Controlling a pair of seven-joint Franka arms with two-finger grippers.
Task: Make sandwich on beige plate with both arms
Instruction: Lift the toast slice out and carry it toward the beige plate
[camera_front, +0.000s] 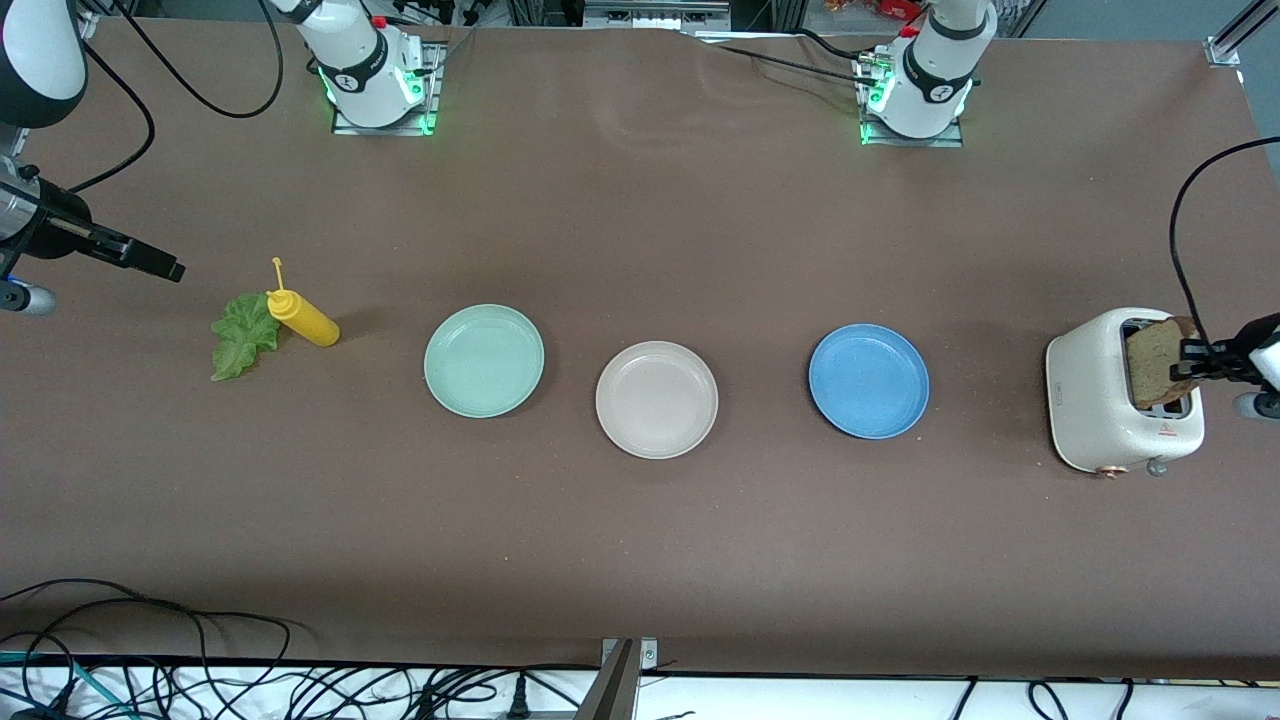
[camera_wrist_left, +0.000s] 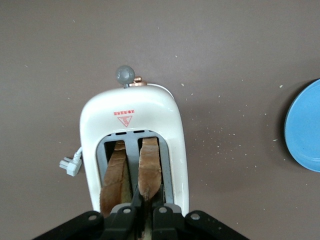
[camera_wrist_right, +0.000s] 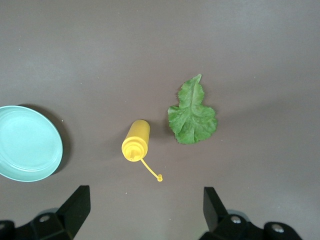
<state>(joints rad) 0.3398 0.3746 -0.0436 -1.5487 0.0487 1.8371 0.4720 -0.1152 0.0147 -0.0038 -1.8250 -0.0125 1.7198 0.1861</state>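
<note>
The beige plate (camera_front: 656, 400) lies bare in the middle of the table, between two other plates. Two tan bread slices stand in the slots of a white toaster (camera_front: 1100, 400) at the left arm's end. My left gripper (camera_front: 1195, 360) is shut on the top edge of one bread slice (camera_wrist_left: 149, 170), which sticks up tilted out of its slot. The other slice (camera_wrist_left: 116, 175) stays in the neighbouring slot. A green lettuce leaf (camera_front: 243, 335) lies flat near the right arm's end. My right gripper (camera_front: 150, 262) hovers open and holds nothing, over the table close to the leaf (camera_wrist_right: 192, 112).
A yellow squeeze bottle (camera_front: 303, 318) stands upright near the lettuce. A mint green plate (camera_front: 484, 360) sits toward the right arm's end and a blue plate (camera_front: 868, 381) toward the left arm's end. Crumbs dot the cloth by the toaster.
</note>
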